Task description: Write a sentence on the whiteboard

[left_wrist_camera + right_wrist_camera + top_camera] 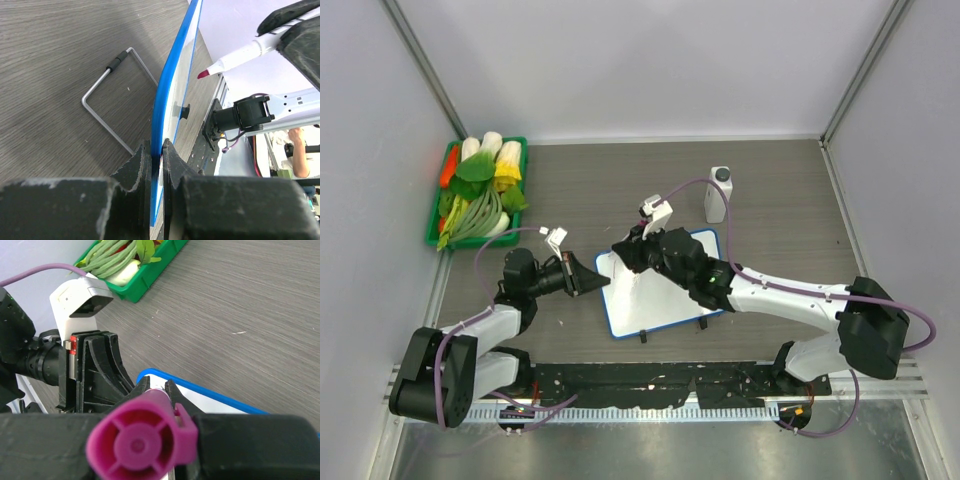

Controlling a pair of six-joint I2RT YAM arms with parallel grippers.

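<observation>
On the desk [580,180], board and pen both gripped
At left, the left pincer [592,281] is clenched on the whiteboard [655,300] by its blue left rim; just right, the right pincer [628,252] grasps a pink marker [240,54] over the board's face; a white bottle [718,195] stands beyond

Top external: fixed high behind the arm bases, looking down. The whole table [770,180] is in frame, from far off.
Left wrist: very close, sighting along the left gripper [156,150] at the whiteboard [172,85] edge-on, facing rightward across the table.
Right wrist: close, looking over the marker [137,442] cap toward the green tray [145,282].
All three views share the whiteboard's clamped left edge.
</observation>
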